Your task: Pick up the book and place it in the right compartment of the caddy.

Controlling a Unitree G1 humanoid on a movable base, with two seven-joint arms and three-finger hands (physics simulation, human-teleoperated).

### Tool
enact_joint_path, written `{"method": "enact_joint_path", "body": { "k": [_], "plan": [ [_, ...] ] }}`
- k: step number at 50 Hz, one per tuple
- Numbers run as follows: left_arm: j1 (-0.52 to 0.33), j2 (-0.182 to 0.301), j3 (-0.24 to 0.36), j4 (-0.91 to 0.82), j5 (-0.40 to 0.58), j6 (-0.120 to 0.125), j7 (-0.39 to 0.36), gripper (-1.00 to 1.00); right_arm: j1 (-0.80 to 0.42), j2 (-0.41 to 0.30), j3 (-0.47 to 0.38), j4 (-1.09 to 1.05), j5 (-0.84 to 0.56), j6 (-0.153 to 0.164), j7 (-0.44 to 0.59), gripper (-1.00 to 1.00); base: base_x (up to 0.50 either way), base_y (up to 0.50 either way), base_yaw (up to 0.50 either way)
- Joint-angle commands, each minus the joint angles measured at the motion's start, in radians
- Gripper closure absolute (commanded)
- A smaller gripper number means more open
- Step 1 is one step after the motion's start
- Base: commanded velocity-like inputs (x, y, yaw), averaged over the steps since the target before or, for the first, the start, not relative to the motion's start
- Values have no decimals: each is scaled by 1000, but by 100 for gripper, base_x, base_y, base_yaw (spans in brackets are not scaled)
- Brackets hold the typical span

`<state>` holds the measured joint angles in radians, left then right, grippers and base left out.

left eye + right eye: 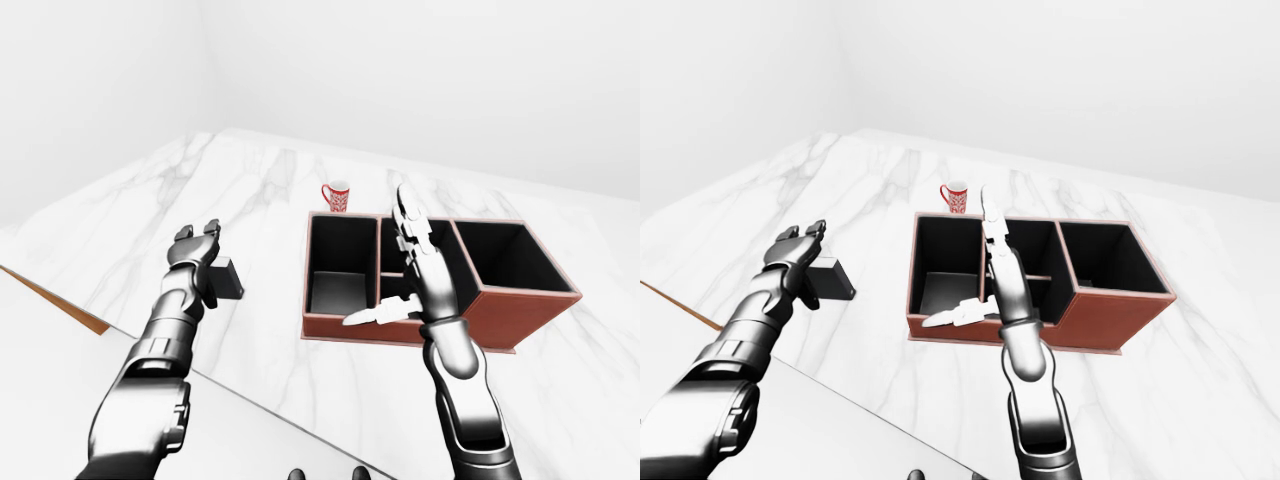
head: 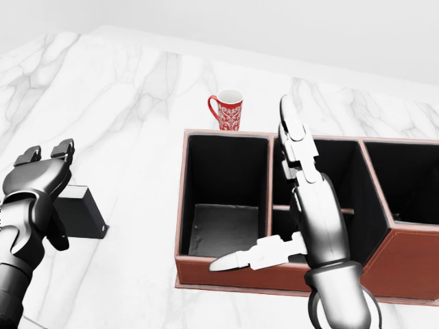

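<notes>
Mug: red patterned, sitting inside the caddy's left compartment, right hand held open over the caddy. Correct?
Not quite. The mug stands on the marble counter outside the caddy, just beyond its left compartment's far wall, as the head view shows. That compartment holds no mug. The rest holds: it is red and patterned, and the right hand is open over the caddy.

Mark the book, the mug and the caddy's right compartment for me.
book (image 2: 82, 212): head view, its dark top face.
mug (image 2: 230, 113): head view, its patterned side.
right compartment (image 1: 515, 255): left-eye view, its dark inner wall.
</notes>
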<state>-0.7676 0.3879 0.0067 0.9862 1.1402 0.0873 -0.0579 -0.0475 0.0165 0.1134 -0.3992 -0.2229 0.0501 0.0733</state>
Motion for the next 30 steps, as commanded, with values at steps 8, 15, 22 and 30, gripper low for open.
{"method": "enact_joint_path", "body": {
  "k": [8,15,22,30],
  "plan": [
    [-101,-5,-43,218,-7,0,103,-100,8,0,4,3,1,-8,1,-100,0,0,0],
    [-121,-7,-50,260,-17,0,119,-100,11,1,7,11,1,-17,-1,-100,0,0,0],
    [-145,-17,-53,299,-18,0,141,-100,14,1,10,12,-1,-21,-1,-100,0,0,0],
    [-141,-30,-59,321,-12,0,160,-100,14,0,5,7,3,-19,1,-100,0,0,0]
  ]
}}
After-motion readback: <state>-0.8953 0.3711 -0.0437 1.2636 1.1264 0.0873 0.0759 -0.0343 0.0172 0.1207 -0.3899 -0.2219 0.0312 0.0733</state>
